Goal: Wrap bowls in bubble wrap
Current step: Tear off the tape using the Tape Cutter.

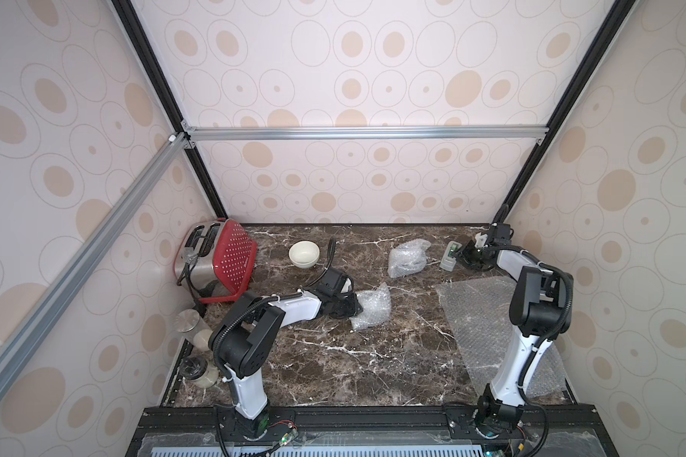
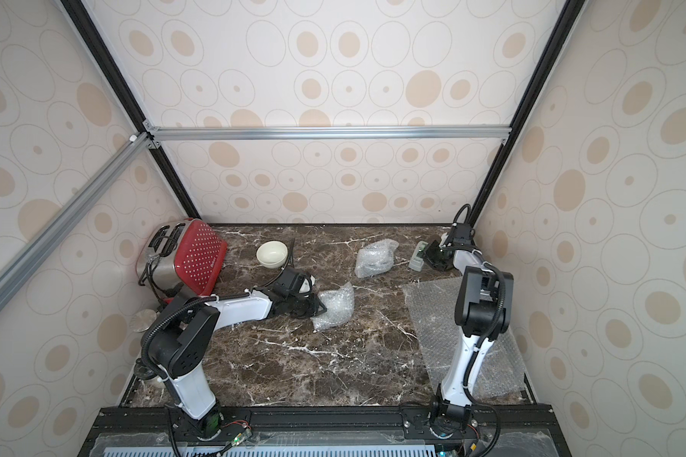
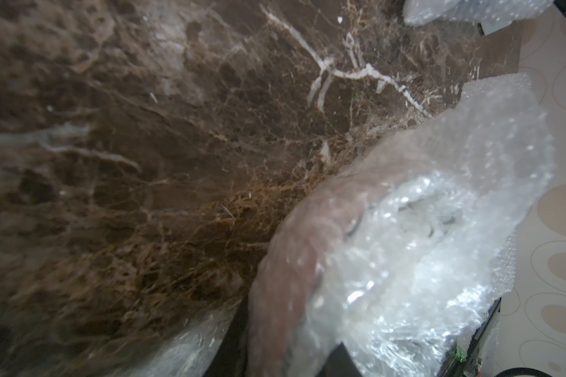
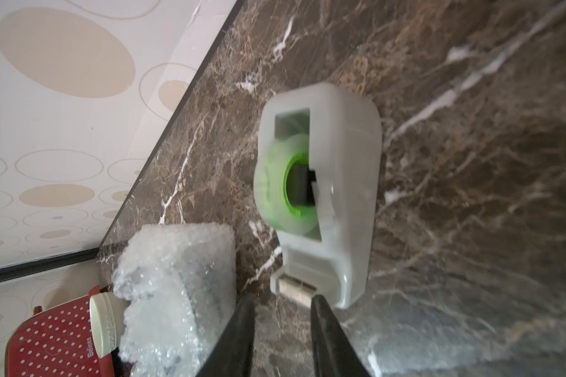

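The left gripper (image 1: 351, 306) lies low over the table (image 1: 333, 356), its jaws closed on the edge of a crumpled bundle of bubble wrap (image 1: 371, 310) near the middle. In the left wrist view the cloudy film (image 3: 406, 244) fills the space between the dark fingers, with faint dark marks showing through it. What is inside cannot be made out. The right gripper (image 4: 282, 297) is at the far right corner, with its jaws apart and a narrow gap between them. Nothing is visible between the tips, which sit just short of the cutter end of a white tape dispenser (image 4: 340, 196) holding a green-cored roll. Beside the dispenser, towards the middle, rests a second bundle of bubble wrap (image 1: 406, 259), clear of both grippers. A flat sheet of bubble wrap (image 1: 480, 316) lies spread along the right side under the right arm. A plain cream bowl (image 1: 303, 254) stands unwrapped and upright at the back left, just beside a red toaster (image 1: 222, 261). Two glass jars (image 1: 193, 328) stand along the left edge.
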Available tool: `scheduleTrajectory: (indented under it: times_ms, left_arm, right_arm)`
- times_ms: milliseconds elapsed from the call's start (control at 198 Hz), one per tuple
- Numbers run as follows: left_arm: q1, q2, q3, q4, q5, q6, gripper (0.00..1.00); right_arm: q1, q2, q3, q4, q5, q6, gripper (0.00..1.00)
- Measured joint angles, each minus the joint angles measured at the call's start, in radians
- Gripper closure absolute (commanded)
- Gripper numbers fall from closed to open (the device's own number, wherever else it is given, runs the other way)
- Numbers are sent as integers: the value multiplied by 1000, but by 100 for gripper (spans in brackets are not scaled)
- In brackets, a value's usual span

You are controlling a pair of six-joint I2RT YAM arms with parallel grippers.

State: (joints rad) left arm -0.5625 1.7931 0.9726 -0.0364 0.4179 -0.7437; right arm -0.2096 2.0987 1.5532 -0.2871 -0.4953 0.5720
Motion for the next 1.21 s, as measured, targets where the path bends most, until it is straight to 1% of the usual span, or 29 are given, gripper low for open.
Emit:
scheduleTrajectory:
  times_ms: [157,541,643,1012,1083,1209]
  left_arm:
    - [0,0,0,0,0,0,74]
    - [0,0,0,0,2,0,74]
    - [0,0,0,0,2,0,74]
    - [1,0,0,0,2,0,74]
    - [1,0,0,0,2,0,74]
    - [1,0,0,-1,2,0,74]
  right_arm:
    - [0,57,74,-27,0,-5,68]
    - [2,92,85,-34,-21,-3,69]
    - [4,97,85,-29,-31,0,74]
    - [6,103,83,-12,-49,26,81]
    - [6,103,83,-11,-52,32,86]
    - [5,103,82,-10,-57,48,90]
